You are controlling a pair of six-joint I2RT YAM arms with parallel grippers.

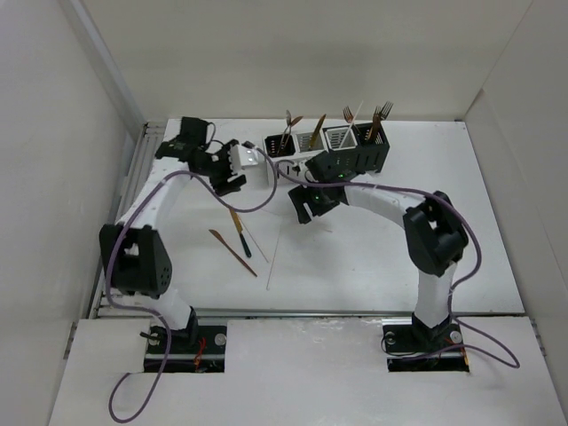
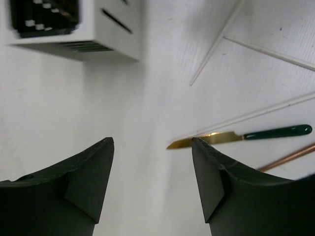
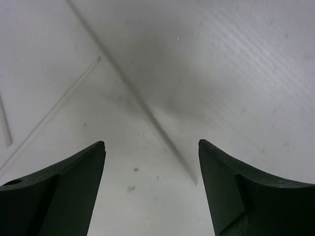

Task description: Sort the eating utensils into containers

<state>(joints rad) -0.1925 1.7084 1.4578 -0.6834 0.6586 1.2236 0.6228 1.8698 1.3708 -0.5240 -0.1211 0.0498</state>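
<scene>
The containers (image 1: 330,149), a row of white and black slotted boxes at the back, hold upright forks (image 1: 382,112) and copper pieces (image 1: 291,121). On the table lie a gold knife with a dark green handle (image 1: 238,231) (image 2: 231,136), a copper utensil (image 1: 232,252) (image 2: 290,157) and thin white chopsticks (image 1: 272,248) (image 2: 216,44). My left gripper (image 1: 232,182) (image 2: 152,142) hangs open and empty beside the row's left end, the knife's tip by its right finger. My right gripper (image 1: 306,209) (image 3: 151,143) is open low over the table, a shaded chopstick (image 3: 147,118) running between its fingers.
A white box corner (image 2: 93,29) fills the upper left of the left wrist view. Purple cables (image 1: 266,200) loop from both arms across the table. White walls (image 1: 53,133) enclose the workspace on the left, back and right.
</scene>
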